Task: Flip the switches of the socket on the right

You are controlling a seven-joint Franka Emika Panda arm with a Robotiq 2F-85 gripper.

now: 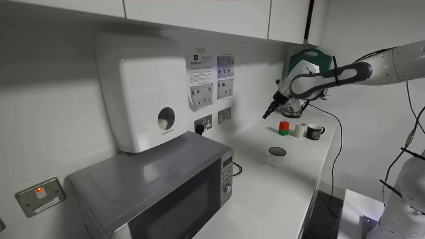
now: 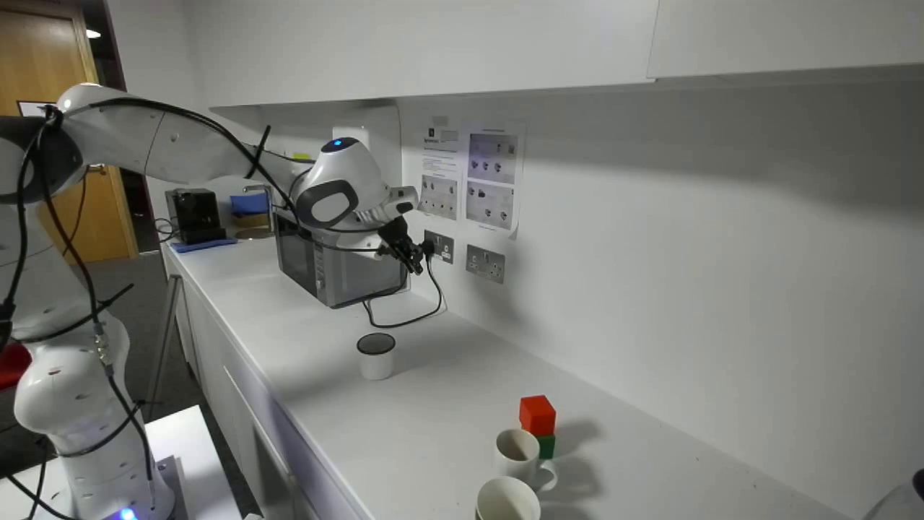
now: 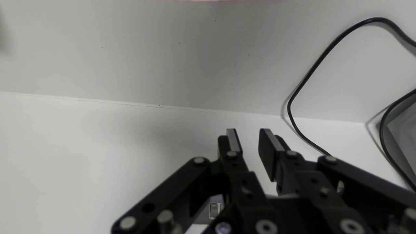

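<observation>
The socket on the right is a small grey plate with no plug, on the wall in both exterior views (image 1: 224,115) (image 2: 485,264). Its switches are tiny there. In the wrist view, a corner of the socket (image 3: 206,216) shows behind my gripper's linkage, with one pale rocker switch (image 3: 213,210) and the edge of another; the rest is hidden. My gripper (image 3: 250,136) is partly open, with nothing between its fingers. In both exterior views my gripper (image 1: 265,117) (image 2: 416,270) hangs above the counter, tilted down, apart from the socket.
A like socket (image 2: 442,247) with a black plug (image 2: 428,248) sits beside it; its black cord (image 3: 307,76) loops onto the counter. A microwave (image 2: 361,271), a dark-topped white cup (image 2: 377,361), mugs (image 1: 300,130) and a red block (image 1: 284,125) on a green one stand there. Cabinets (image 1: 199,16) hang above.
</observation>
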